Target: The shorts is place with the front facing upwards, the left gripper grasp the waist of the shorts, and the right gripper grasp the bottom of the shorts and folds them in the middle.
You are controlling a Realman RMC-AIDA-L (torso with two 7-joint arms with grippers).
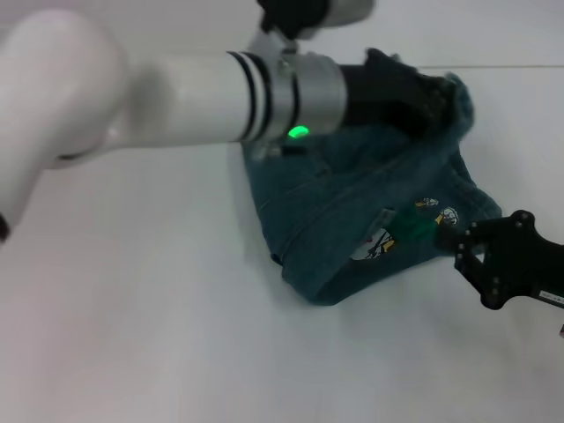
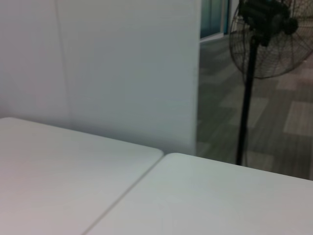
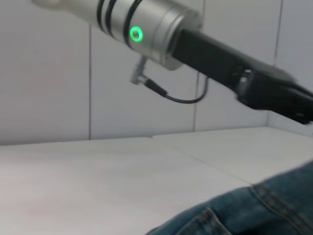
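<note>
The shorts (image 1: 352, 211) are lying bunched and folded over on the white table (image 1: 159, 335), right of centre in the head view, with the cartoon print (image 1: 381, 242) facing up near their lower right edge. The left arm is reaching across the top of the frame from the upper left, a green light (image 1: 299, 133) glowing on its silver wrist ring, and the left gripper (image 1: 414, 97) is sitting at the upper end of the cloth in the upper right, where the denim is rising up around it; whether its jaws are apart or clamped on the fabric I cannot tell. The right gripper (image 1: 454, 233) is coming in from the lower right edge of the frame, its black tip touching the shorts just beside the print; its jaws likewise cannot be made out. In the left wrist view, a standing fan (image 2: 266, 44) is showing at the upper right, beyond the table.
</note>
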